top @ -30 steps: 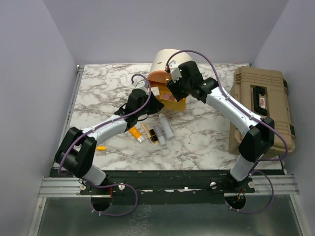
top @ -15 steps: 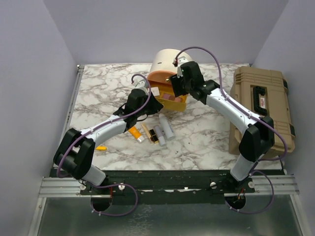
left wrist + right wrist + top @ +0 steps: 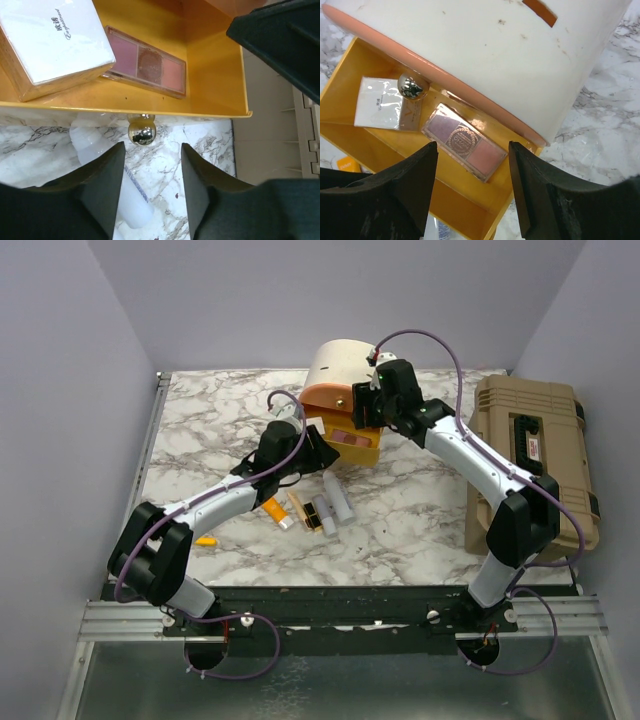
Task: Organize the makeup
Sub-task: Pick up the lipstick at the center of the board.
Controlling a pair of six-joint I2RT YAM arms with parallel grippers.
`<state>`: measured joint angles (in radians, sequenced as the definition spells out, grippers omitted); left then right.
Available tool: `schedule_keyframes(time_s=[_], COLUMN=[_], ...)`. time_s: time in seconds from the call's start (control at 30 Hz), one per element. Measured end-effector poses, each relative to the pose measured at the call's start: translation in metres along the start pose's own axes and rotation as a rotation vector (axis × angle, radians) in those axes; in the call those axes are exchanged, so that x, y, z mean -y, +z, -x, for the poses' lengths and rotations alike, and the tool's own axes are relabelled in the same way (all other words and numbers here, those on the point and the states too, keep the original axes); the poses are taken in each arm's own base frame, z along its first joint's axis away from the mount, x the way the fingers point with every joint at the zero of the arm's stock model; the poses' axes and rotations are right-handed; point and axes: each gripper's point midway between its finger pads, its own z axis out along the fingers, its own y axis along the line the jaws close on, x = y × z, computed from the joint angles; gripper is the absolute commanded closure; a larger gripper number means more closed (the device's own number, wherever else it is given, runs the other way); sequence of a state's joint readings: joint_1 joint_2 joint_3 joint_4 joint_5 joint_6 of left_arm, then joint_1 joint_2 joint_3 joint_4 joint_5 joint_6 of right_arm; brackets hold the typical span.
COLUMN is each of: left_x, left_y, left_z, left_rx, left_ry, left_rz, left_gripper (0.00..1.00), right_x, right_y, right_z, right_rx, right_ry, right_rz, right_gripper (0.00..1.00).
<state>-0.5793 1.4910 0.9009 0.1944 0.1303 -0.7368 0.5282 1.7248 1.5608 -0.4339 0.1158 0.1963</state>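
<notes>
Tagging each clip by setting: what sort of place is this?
Likely a lab test cell, not a home: plain lilac walls box in a marble-patterned table, a metal rail runs along its near edge, and a tan toolbox sits at the right.

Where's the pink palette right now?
In the left wrist view the pink palette lies flat in the orange drawer, beside the white compact. The drawer sticks out of the cream case.

Marble-patterned table [image 3: 200,430], white with grey veins, enclosed on three sides by plain lavender walls [image 3: 300,300]. A metal rail [image 3: 120,620] runs along its near edge. Lighting is soft and even.
</notes>
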Motion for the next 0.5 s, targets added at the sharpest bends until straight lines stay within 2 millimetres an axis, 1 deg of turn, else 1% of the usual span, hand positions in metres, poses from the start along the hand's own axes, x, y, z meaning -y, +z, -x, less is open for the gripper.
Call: schedule_keyframes(time_s=[0.1, 0.2, 0.23, 0.3, 0.33, 0.4, 0.5], left_x=[0.001, 0.001, 0.001, -0.002, -0.005, -0.007, -0.005], left_y=[0.001, 0.005, 0.009, 0.015, 0.017, 0.020, 0.019], left_z=[0.002, 0.003, 0.003, 0.002, 0.001, 0.000, 0.000], left_rx=[0.009, 0.016, 0.015, 0.011, 0.010, 0.009, 0.014], left_ry=[-0.005, -0.008, -0.007, -0.009, -0.012, -0.021, -0.020], left_rz=[-0.001, 0.002, 0.004, 0.014, 0.021, 0.030, 0.027], left_gripper=[0.50, 0.59, 0.63, 0.77, 0.81, 0.88, 0.93], right_x=[-0.005, -0.009, -0.010, -0.011, -0.012, -0.013, -0.016], right_y=[0.000, -0.001, -0.001, -0.001, -0.001, -0.001, -0.001], right_z=[-0.001, -0.001, -0.001, -0.001, -0.001, 0.000, -0.001], right_rx=[-0.005, -0.009, -0.009, -0.008, -0.007, -0.007, -0.009], right_ry=[0.015, 0.024, 0.025, 0.031, 0.033, 0.036, 0.041], right_rz=[0.025, 0.043, 0.048, 0.057, 0.060, 0.066, 0.078], right_gripper=[0.36, 0.36, 0.36, 0.36, 0.36, 0.36, 0.36])
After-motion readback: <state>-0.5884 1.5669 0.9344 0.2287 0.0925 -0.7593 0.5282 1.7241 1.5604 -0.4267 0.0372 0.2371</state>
